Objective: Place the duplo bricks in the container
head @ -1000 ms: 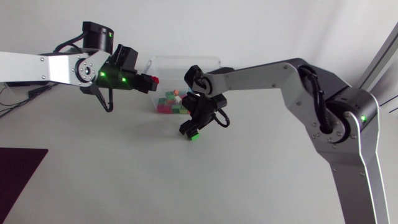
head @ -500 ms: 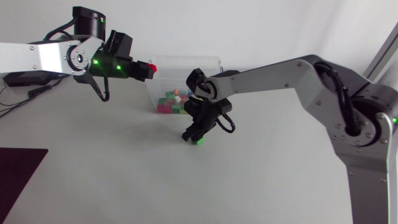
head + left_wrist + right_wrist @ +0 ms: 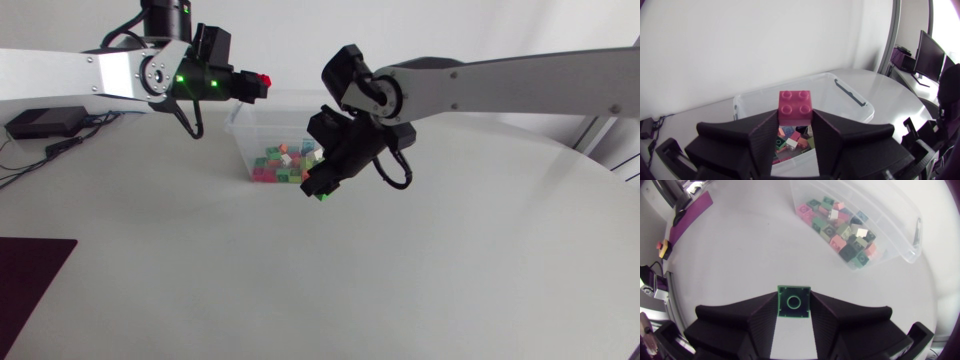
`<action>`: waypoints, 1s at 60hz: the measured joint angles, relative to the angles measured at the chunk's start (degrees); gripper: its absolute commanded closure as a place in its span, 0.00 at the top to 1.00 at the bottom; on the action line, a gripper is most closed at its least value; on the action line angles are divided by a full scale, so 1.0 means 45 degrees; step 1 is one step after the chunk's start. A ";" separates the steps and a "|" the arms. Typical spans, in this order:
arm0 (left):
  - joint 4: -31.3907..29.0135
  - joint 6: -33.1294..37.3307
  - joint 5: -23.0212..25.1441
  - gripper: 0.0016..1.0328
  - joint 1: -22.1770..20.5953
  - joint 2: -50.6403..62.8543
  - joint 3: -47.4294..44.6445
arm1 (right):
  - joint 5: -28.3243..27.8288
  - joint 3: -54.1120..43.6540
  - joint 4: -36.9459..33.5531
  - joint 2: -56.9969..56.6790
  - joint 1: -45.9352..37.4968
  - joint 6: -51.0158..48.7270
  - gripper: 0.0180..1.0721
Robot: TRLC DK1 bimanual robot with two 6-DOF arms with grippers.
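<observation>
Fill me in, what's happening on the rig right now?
Both arms are mid-delivery, each with one duplo brick. The left gripper is shut on a red brick, held up by the container. The right gripper is shut on a green brick over bare table just beside the container, not above it yet. A pile of mixed bricks already lies inside.

A red brick (image 3: 795,105) in black left tool (image 3: 795,122), green brick (image 3: 793,301) in black right tool (image 3: 793,311), clear container (image 3: 238,128).
</observation>
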 measured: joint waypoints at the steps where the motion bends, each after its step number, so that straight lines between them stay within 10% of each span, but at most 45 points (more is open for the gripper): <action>1: 0.0000 -0.0058 -0.0024 0.24 -0.0024 0.0092 0.0083 | 0.0000 0.0000 0.0015 -0.0044 0.0000 0.0000 0.22; 15: 0.0005 -0.0170 -0.0646 0.40 -0.0345 0.1375 0.1423 | -0.0102 -0.0097 0.0083 -0.0680 -0.0141 0.0005 0.22; 28: -0.1554 -0.0160 -0.1292 0.96 -0.0408 0.3274 0.3813 | -0.0335 -0.0073 0.0107 -0.1064 -0.0525 0.0097 0.22; 60: -0.3395 0.0831 -0.1355 0.96 -0.0325 -0.0335 0.0578 | -0.0321 0.2837 0.2288 -0.0073 -0.1064 0.1122 0.22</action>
